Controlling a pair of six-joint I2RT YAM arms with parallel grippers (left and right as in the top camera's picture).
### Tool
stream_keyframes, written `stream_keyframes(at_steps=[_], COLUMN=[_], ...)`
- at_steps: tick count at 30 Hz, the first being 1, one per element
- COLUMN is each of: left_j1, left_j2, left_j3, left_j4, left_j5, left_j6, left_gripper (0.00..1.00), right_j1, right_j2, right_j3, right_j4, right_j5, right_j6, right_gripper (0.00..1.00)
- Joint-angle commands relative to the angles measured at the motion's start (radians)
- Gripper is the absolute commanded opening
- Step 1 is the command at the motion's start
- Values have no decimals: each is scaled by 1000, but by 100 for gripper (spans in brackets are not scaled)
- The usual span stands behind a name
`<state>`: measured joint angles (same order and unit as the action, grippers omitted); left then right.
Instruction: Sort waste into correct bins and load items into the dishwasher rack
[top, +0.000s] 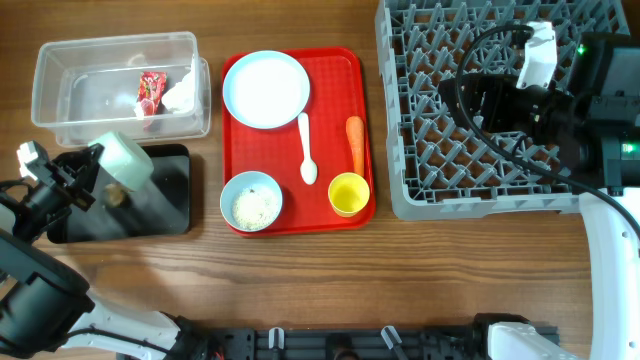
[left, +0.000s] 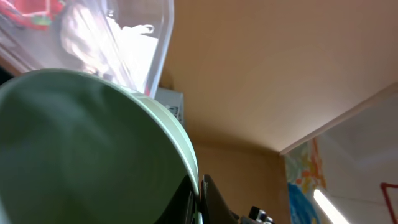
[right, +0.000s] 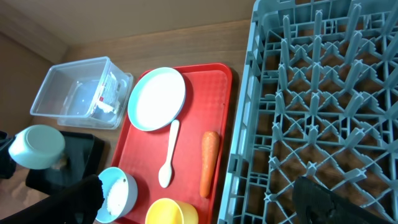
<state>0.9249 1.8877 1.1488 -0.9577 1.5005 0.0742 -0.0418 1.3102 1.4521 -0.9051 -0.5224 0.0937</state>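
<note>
The left gripper (top: 95, 168) pinches the rim of a tilted mint bowl (top: 126, 160) above the black tray (top: 165, 203), with a brown lump (top: 115, 196) beneath. Past it the tub (top: 50, 95) holds a red wrapper (top: 150, 92), its print too small to read, and a tissue (top: 180, 95). Plate (top: 265, 88), rice bowl (top: 229, 188), spoon (top: 307, 150), carrot (top: 355, 143) and cup (top: 349, 193) sit on the red tray (top: 330, 90), left of the right gripper (right: 199, 190), which hangs spread wide over the rack (top: 430, 150).
</note>
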Motion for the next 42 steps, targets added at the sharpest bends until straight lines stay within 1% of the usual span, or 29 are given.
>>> stream_keyframes(at_steps=[1, 3, 5, 9, 13, 15, 16, 19, 21, 22, 24, 25, 27, 30, 32, 34, 36, 37, 39, 42], left_j1=[3, -2, -18, -98, -220, -296, -352, -498, -620, -682, -812, -880, -1008, -1184, -1275, -1339, -1380, -1402, -1416, -1418], left_j2=[8, 7, 6, -24, -99, -147, -179, -246, -280, -291, -301, -300, -283, -229, -179, -131, -90, -60, -24, 11], left_j3=[-8, -8, -8, -5, 46, 85, 108, 152, 175, 180, 180, 180, 180, 180, 180, 180, 180, 180, 180, 180], left_j4=[9, 31, 38, 39, 38, 38, 41, 61, 93, 121, 180, 196, 212, 226, 229, 228, 221, 218, 218, 217], left_j5=[55, 42, -5, -55, -93, -143, -181, -267, -371, -453, -677, -801, -1046, -1373, -1503, -1578, -1611, -1634, -1645, -1644], left_j6=[32, 59, 61, 86, 102, 88, 71, 68, 55, 18, -59, -73, -80, -83, -83, -84, -89, -117, -143, -143], left_gripper=[4, 4, 4, 4, 4, 4, 4, 4, 4, 4, 4, 4, 4, 4, 4, 4, 4, 4, 4, 4], right_j1=[3, 3, 3, 3, 3, 3, 3, 3, 3, 3, 3, 3, 3, 3, 3, 3, 3, 3, 3, 3], right_j2=[10, 10, 10, 10, 10, 10, 10, 10, 10, 10, 10, 10, 10, 10, 10, 10, 10, 10, 10, 10], right_j3=[26, 26, 26, 26, 26, 26, 26, 26, 26, 26, 26, 26, 26, 26, 26, 26, 26, 26, 26, 26], right_j4=[0, 3, 8, 18, 22, 21, 22, 23, 22, 22, 22, 21, 22, 21, 19, 17, 14, 11, 8, 8], right_j5=[10, 10, 10, 10, 10, 10, 10, 10, 10, 10, 10, 10, 10, 10, 10, 10, 10, 10, 10, 10], right_j6=[11, 11, 11, 13, 14, 14, 14, 14, 14, 14, 14, 14, 14, 14, 14, 14, 14, 14, 13, 11], right_gripper=[100, 100, 100, 100, 100, 100, 99, 100, 100, 100, 100, 100, 100, 100, 100, 100, 100, 100, 100, 100])
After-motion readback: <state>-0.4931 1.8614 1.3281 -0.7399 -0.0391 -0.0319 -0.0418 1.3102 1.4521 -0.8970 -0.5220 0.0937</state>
